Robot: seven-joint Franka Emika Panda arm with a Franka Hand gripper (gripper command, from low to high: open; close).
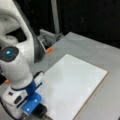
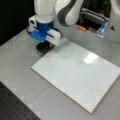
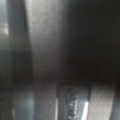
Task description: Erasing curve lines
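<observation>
No curve lines are seen on the white board (image 2: 77, 75); the gripper (image 2: 44, 47) is lowered at its upper-left corner, perhaps for wiping, a dark block at it, its opening indiscernible.

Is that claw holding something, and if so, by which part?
Yes, most likely a dark block; by which part cannot be told. The claw sits low at the corner of the white board, and the block shows at it. No lines show on the board.

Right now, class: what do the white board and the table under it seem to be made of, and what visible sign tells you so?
White board: likely a glossy coated panel; it shows a bright glare patch, and its thin brownish edge suggests a wood-fibre core. No curve lines show on it.
Table: matt grey, perhaps metal or laminate; it shows no sharp glare.
The gripper sits low at the board's corner.
</observation>
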